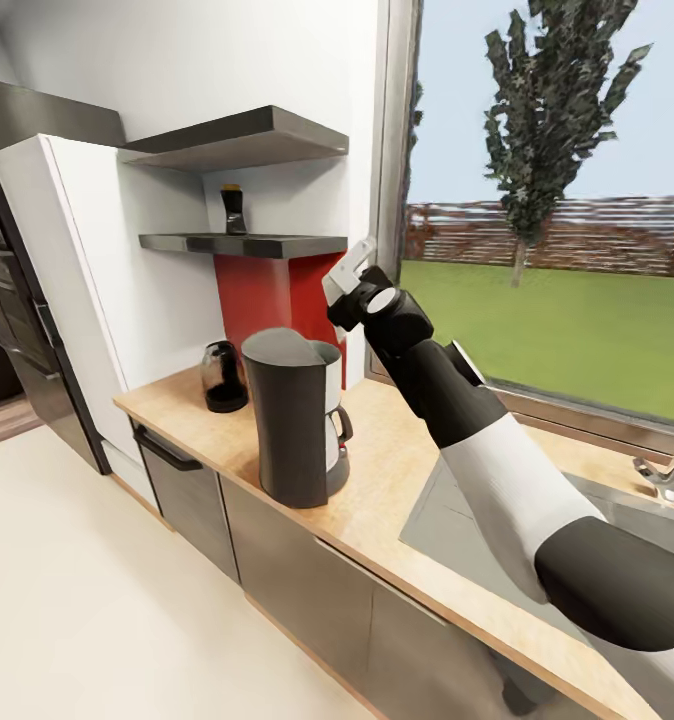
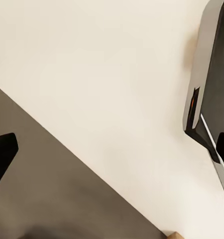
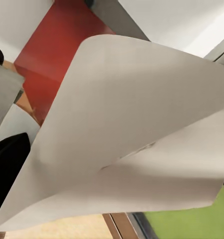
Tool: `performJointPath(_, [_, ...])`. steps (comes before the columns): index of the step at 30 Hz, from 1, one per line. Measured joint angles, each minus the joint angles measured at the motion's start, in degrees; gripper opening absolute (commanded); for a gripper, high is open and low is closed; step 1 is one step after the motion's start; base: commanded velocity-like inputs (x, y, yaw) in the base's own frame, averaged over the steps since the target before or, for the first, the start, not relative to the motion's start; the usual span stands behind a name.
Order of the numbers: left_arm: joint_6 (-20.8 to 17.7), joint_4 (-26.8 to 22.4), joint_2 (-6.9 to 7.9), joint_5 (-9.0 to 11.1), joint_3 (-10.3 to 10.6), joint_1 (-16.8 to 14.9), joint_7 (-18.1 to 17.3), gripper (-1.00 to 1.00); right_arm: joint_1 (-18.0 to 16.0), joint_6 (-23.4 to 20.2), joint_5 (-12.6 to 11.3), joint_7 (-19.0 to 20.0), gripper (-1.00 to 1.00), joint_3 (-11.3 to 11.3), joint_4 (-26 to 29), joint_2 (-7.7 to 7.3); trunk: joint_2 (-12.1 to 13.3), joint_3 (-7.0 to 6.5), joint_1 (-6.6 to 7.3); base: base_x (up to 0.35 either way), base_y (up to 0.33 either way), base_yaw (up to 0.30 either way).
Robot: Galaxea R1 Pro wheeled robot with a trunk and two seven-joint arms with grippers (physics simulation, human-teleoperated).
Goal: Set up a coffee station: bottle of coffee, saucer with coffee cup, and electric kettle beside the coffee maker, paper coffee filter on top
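- Paper coffee filter (image 3: 137, 134) blankets the right wrist view, jaws showing at the left and right edges.
- Bottle of coffee (image 1: 234, 209) on the shelf: label too small to read.
- Sink (image 1: 457, 520) hides under the right arm.

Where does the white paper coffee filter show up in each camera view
Head view: white paper coffee filter, small, at the raised right gripper, above the dark coffee maker.
Right wrist view: filter spreads across most of the picture.
Left wrist view: not in it.
Shared landmark: red wall panel.
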State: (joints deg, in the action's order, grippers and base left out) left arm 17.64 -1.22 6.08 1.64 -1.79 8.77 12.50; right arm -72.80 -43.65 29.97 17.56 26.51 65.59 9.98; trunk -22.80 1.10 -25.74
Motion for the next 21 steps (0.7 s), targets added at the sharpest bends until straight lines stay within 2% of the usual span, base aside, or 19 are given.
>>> performJointPath(5, [0.06, 0.01, -0.01, -0.03, 0.0, 0.0, -0.01, 1.0, 0.0, 0.0, 0.07, 0.0, -1.0, -0.02, 0.0, 0.0, 0.0, 0.0, 0.0, 0.001, 0.019, 0.0])
performJointPath(10, [0.04, 0.05, 0.05, -0.05, 0.0, 0.0, 0.01, 1.0, 0.0, 0.0, 0.09, 0.0, -1.0, -0.08, -0.05, -0.01, 0.0, 0.0, 0.01, 0.048, 0.186, 0.0])
performJointPath(14, [0.01, 0.08, 0.07, 0.0, 0.0, 0.0, -0.01, 1.0, 0.0, 0.0, 0.09, 0.0, -1.0, -0.1, -0.19, 0.0, 0.0, 0.0, 0.0, 0.019, 0.055, 0.0])
performJointPath(21, [0.0, 0.09, 0.06, -0.03, 0.05, 0.0, 0.0, 1.0, 0.0, 0.0, 0.02, -0.04, -1.0, -0.17, -0.49, 0.0, 0.0, 0.0, 0.01, 0.131, 0.134, 0.0])
